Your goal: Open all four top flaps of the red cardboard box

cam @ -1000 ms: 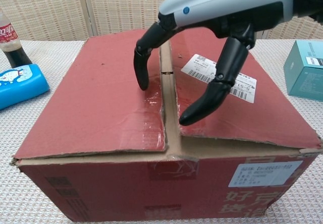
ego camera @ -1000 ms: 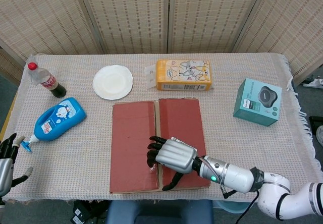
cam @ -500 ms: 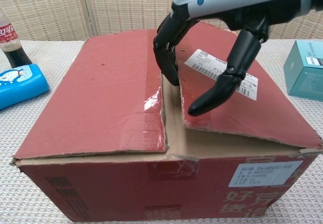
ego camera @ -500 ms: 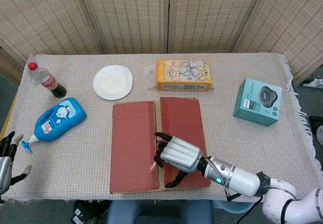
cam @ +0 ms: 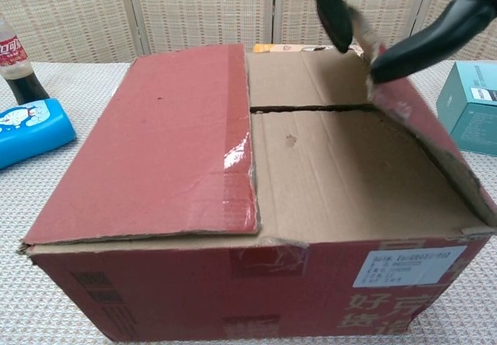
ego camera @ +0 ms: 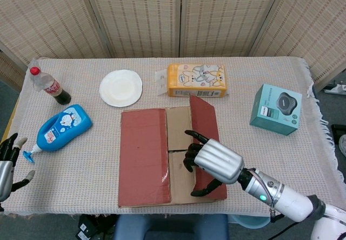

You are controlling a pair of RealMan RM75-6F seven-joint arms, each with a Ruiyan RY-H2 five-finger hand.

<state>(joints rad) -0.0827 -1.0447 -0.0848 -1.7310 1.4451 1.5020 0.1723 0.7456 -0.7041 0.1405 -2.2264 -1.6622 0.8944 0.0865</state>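
Note:
The red cardboard box (ego camera: 145, 191) stands at the table's near middle, and it fills the chest view (cam: 233, 283). Its left top flap (ego camera: 143, 156) (cam: 178, 143) lies flat and closed. My right hand (ego camera: 213, 161) pinches the inner edge of the right top flap (ego camera: 204, 125) (cam: 419, 127), which is raised steeply. In the chest view, dark fingers (cam: 332, 7) and the thumb (cam: 435, 34) close on that edge. Two brown inner flaps (ego camera: 178, 137) (cam: 326, 166) lie flat underneath, now uncovered. My left hand (ego camera: 8, 161) hangs off the table's left edge, with fingers apart and nothing in them.
A cola bottle (ego camera: 48, 86) stands and a blue bottle (ego camera: 62, 127) lies at the left. A white plate (ego camera: 121, 87) and a yellow tissue pack (ego camera: 195, 80) sit behind the box. A teal box (ego camera: 275, 109) stands to its right.
My right hand hooked the right flap's inner edge and lifted it from flat to steeply raised, moving rightward. This uncovered the brown inner flaps. The left flap has not moved.

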